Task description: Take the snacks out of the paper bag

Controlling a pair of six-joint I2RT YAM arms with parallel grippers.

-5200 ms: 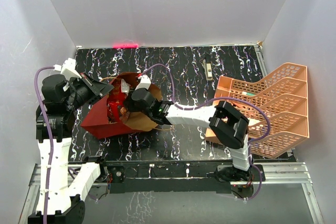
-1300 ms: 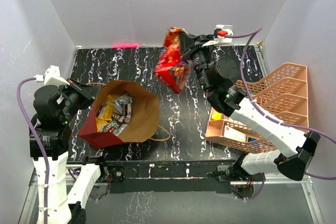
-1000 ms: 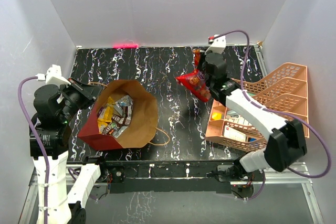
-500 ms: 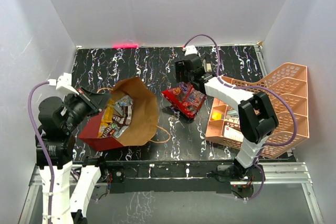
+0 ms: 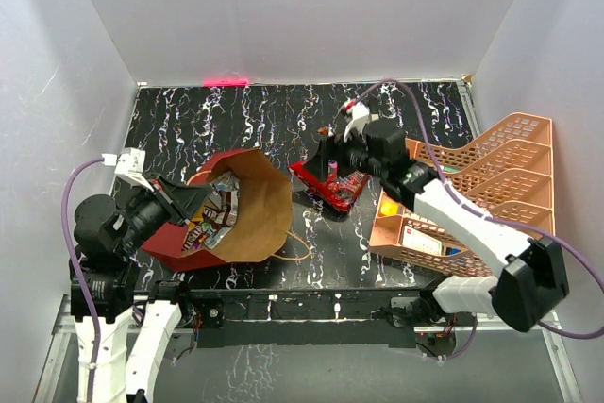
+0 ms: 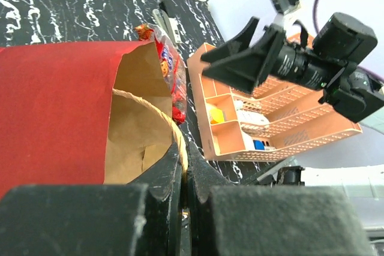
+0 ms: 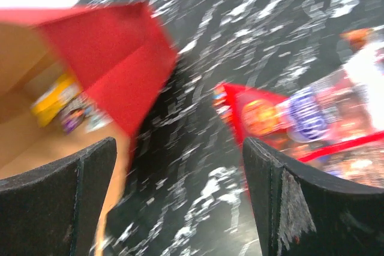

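Observation:
The paper bag (image 5: pixel 247 219), red outside and brown inside, lies on its side with its mouth toward the right. My left gripper (image 5: pixel 193 198) is shut on one of its handles. Several snacks (image 5: pixel 212 219) in yellow, purple and brown wrappers lie inside, also blurred in the right wrist view (image 7: pixel 63 105). One red chip bag (image 5: pixel 332 184) lies on the table to the right of the paper bag. My right gripper (image 5: pixel 324 156) hangs open and holds nothing, just above that chip bag's left end (image 7: pixel 264 115), facing the paper bag (image 7: pixel 114 58).
A peach lattice tiered tray (image 5: pixel 491 186) stands at the right, with small boxes (image 5: pixel 420 233) in its lower level. A slim pen-like tool (image 6: pixel 165 19) lies near the back of the black marbled table (image 5: pixel 274 125). White walls close in three sides.
My right gripper carried the red chip bag down onto the table, opened and let it go, then turned toward the paper bag. My left arm shifted, still pinching the handle.

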